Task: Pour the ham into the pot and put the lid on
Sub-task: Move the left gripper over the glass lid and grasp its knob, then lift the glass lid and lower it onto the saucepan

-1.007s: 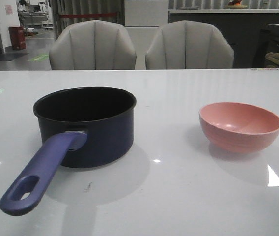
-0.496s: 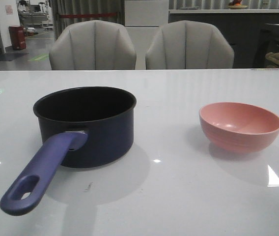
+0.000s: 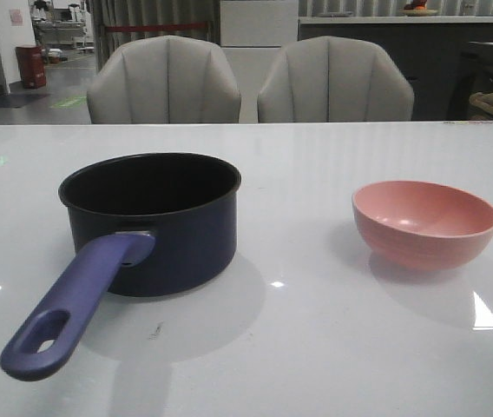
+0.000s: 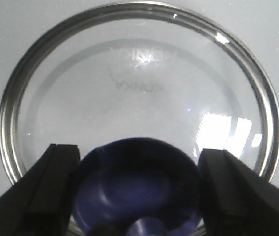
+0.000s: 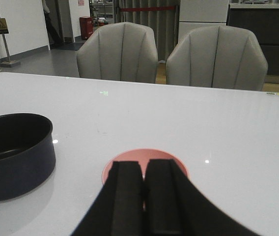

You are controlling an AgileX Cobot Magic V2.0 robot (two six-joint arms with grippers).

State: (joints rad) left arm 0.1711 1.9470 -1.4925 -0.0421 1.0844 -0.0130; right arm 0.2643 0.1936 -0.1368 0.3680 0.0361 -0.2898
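A: What's on the left?
B: The glass lid [image 4: 139,98], metal-rimmed, lifted a little off the glossy white bench [image 3: 316,347]; left claw [image 4: 137,196] closed on its blue knob [image 4: 137,187].
A: And rightward?
B: Navy pot [image 3: 155,226], round pink bowl [image 3: 424,223]; right claw [image 5: 143,196] clenched, empty. Ham unseen.

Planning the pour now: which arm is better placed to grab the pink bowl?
Right. The right gripper hangs shut just before the pink bowl; the left gripper is gripping the lid knob.

Navy pot [image 3: 177,243] — black inside, purple-blue handle; pink bowl [image 3: 424,223]; clear lid [image 4: 139,93] — dark blue knob
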